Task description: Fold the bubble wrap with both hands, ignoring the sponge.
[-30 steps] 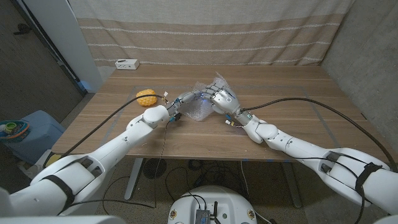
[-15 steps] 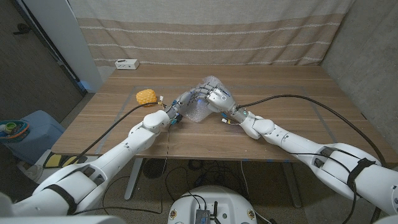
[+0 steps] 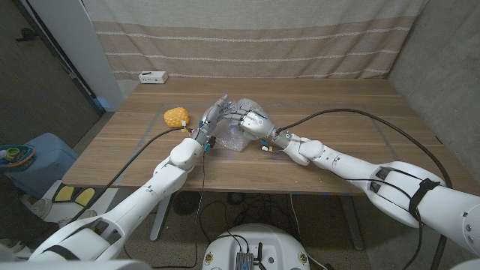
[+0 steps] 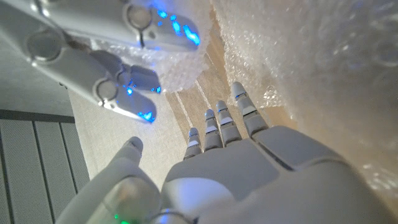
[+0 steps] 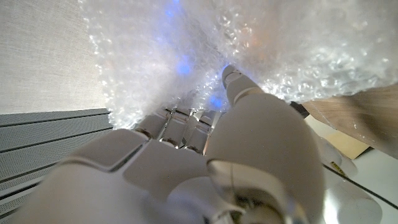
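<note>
Wooden table (image 3: 352,150) | bubble wrap (image 3: 244,133) mid-table, bunched | right hand (image 3: 251,122) fingers curled into wrap, gripping | left hand (image 3: 212,118) fingers spread, beside wrap | sponge (image 3: 176,117) to the left, apart

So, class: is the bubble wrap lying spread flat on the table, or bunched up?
Bunched up. The bubble wrap stands crumpled in a raised mound on the table, between the left hand and right hand.

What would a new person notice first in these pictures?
Probably the crumpled bubble wrap at the middle of the wooden table, with the left hand and the right hand meeting on it. Next, the yellow sponge lying apart on the robot's left.
</note>
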